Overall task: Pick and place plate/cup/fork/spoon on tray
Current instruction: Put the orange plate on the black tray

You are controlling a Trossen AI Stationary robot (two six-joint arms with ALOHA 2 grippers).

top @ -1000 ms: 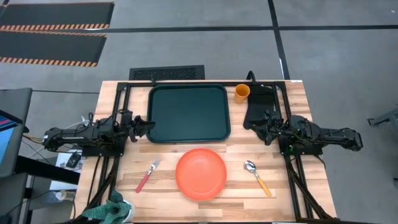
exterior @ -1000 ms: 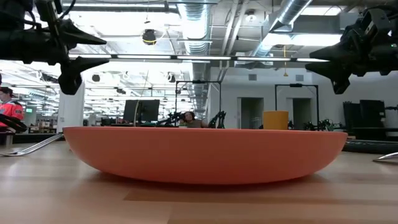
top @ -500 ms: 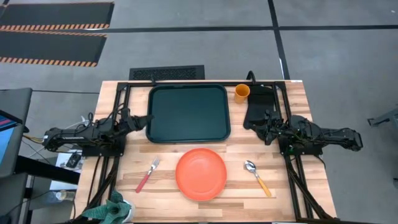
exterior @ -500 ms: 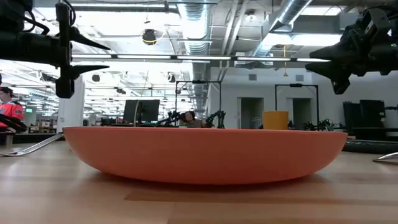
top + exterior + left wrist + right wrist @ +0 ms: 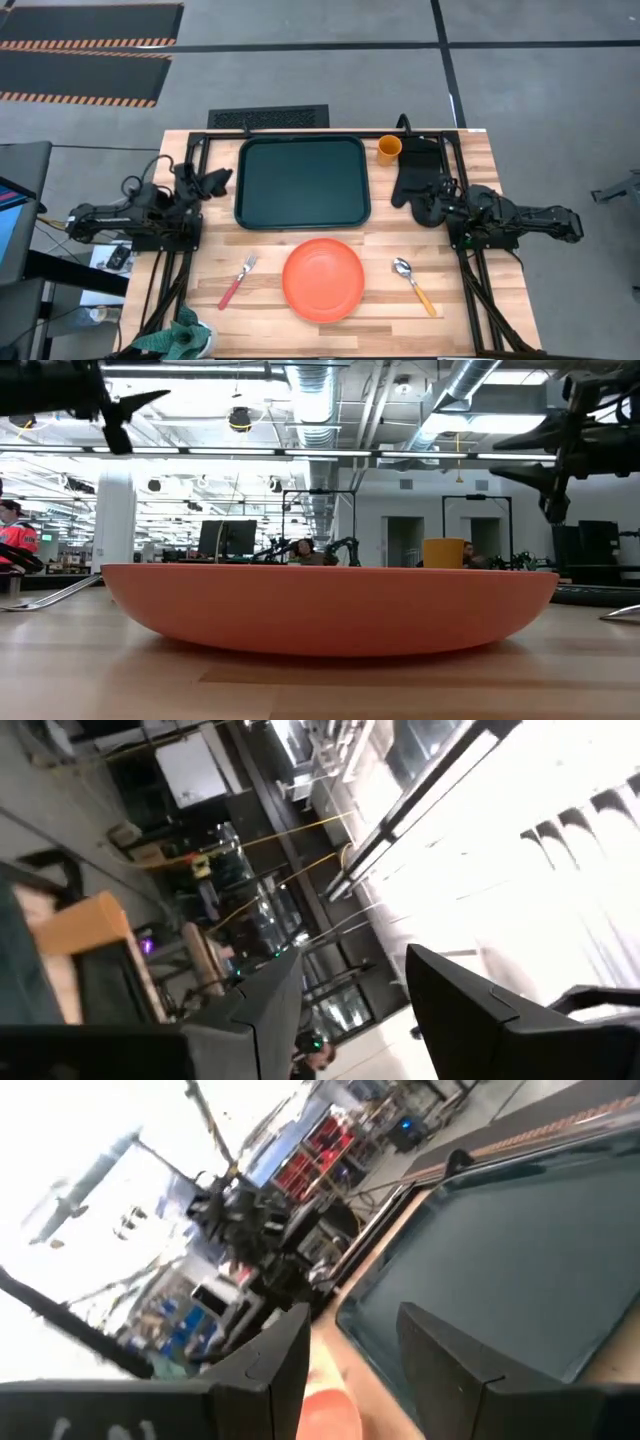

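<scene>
The orange-red plate (image 5: 323,279) lies flat at the table's near middle and fills the low view (image 5: 330,605). The dark green tray (image 5: 303,182) lies beyond it. The orange-yellow cup (image 5: 389,149) stands upright by the tray's far right corner. The red-handled fork (image 5: 238,280) lies left of the plate, and the yellow-handled spoon (image 5: 414,283) lies right of it. My left gripper (image 5: 218,180) is open and empty, high beside the tray's left rim. My right gripper (image 5: 437,195) is open and empty, above a black oven mitt.
The black oven mitt (image 5: 420,175) lies right of the tray, under my right gripper. A green cloth (image 5: 180,335) hangs at the table's near left corner. Bare wood shows between the tray and the plate. People sit in the room behind the table (image 5: 300,550).
My left gripper has drawn back from the tray's left rim toward the table's left and far edges, risen, and tipped its fingers upward. My right gripper has stayed nearly in place and turned about its own axis. The tableware has stayed still.
</scene>
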